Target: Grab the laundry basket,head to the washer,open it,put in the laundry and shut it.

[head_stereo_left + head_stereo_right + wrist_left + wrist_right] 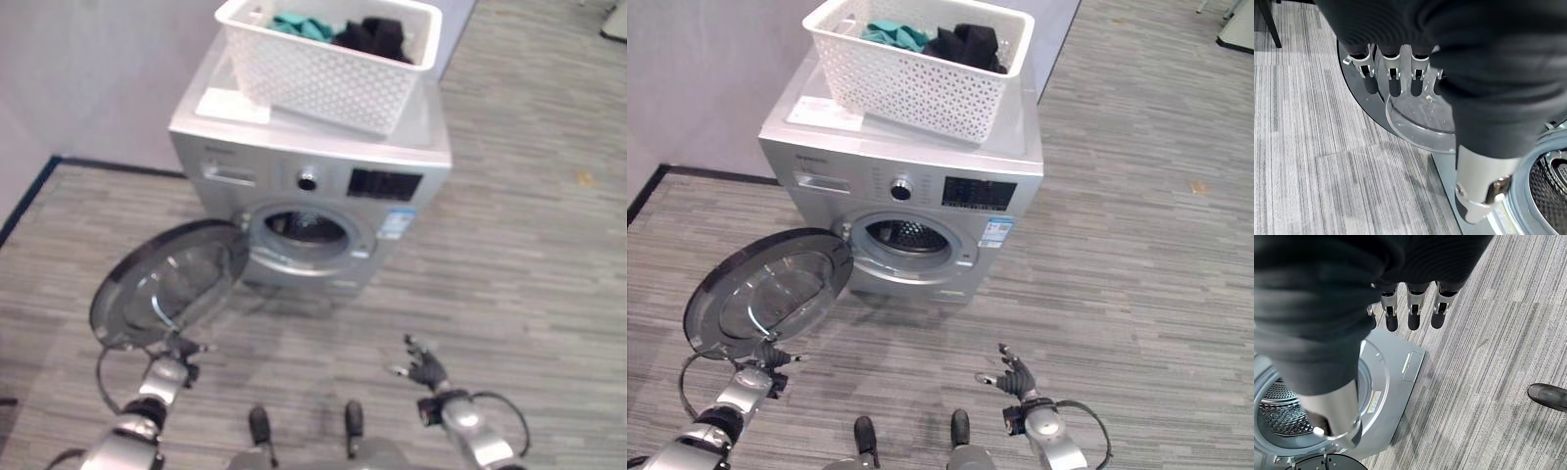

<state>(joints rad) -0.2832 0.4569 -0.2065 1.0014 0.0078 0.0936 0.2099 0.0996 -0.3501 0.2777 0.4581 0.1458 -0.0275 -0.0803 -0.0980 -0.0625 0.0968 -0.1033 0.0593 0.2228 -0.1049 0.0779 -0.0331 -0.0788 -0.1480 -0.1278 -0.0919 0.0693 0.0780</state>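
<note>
While we look down through the left eye view, we see the silver washer at twelve o'clock from us, its round door swung wide toward ten o'clock and the dark drum opening exposed; the white laundry basket sits on the washer's top, holding a teal garment and a black garment, with a flat white sheet lying just beside the basket at its nine o'clock; our left hand hangs at seven o'clock, just below the door's lower rim, and we cannot tell from here whether it touches; our right hand hovers at five o'clock over the grey striped floor, fingers relaxed and slightly spread, holding nothing.

From the right eye view we find the same layout; the basket rests at an angle on the washer, the door stands open, and the right hand is well apart from the machine.

Through the left wrist view, our fingers run straight and side by side, close against the door's dark rim, with its clear bowl past them; the thumb stands apart, nothing pinched.

Through the right wrist view, our fingers are straight in a loose row above the floor, near the washer's front corner; the thumb is apart from them; the drum shows beside it; a dark foot of our own base shows over the floor.
</note>
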